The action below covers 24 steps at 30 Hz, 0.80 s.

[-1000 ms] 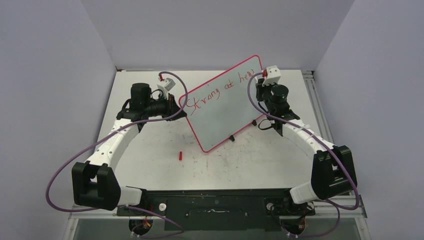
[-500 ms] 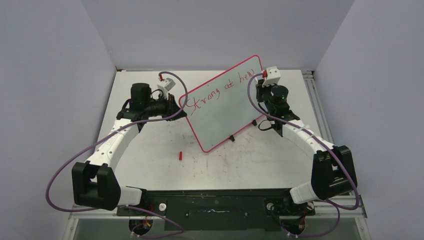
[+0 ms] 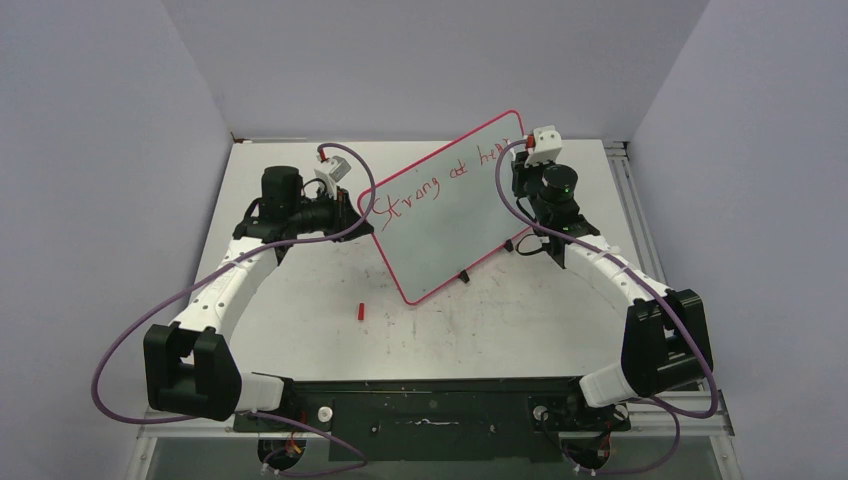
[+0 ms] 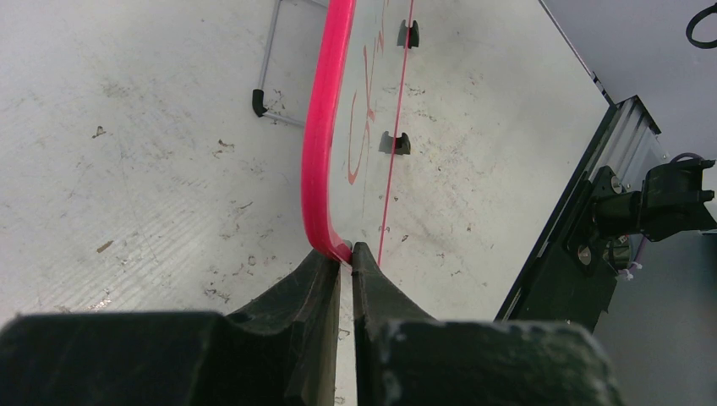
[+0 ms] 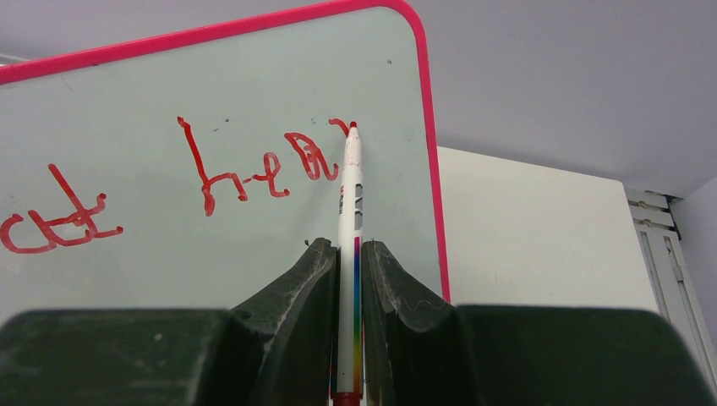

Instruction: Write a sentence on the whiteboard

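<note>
Pink rim (image 4: pixel 320 144) runs straight away from the left claw (image 4: pixel 346 254), whose jaws pinch the board (image 3: pixel 440 215) at its corner edge. From above, the board stands tilted back on the table (image 3: pixel 300 290), its long axis slanting from the left claw away and rightward to the right claw (image 5: pixel 348 249), its written face turned toward the right arm. The right claw is pressed on a marker (image 5: pixel 348 194) that points straight out beyond its fingertips, red tip at the board's face, at the last stroke of the sentence (image 5: pixel 205 182). Only the top view takes in the whole board and the line "Strong at hea". The right wrist view shows just "at hea" and the tip. The left wrist view sees the board nearly edge-on, with two black feet (image 4: pixel 395 144) just right of the rim
</note>
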Motion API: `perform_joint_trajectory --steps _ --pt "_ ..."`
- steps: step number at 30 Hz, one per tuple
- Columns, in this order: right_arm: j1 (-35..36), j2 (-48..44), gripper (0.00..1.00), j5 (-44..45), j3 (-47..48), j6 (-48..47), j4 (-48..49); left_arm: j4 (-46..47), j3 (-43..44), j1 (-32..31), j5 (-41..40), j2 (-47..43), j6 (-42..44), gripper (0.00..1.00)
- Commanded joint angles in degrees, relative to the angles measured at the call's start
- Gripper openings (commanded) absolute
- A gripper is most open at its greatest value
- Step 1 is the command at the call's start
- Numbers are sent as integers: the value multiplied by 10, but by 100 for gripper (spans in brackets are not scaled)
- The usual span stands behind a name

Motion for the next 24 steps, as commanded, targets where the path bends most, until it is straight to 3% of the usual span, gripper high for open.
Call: perform_joint_trajectory --steps 1,15,24 --pt "-1 10 5 1 26 0 21 5 16 -6 7 -3 12 0" --pt "-2 14 5 21 29 3 25 5 16 -6 6 -4 12 0" --pt "-1 -54 5 46 -11 5 33 6 16 -6 3 -6 12 0"
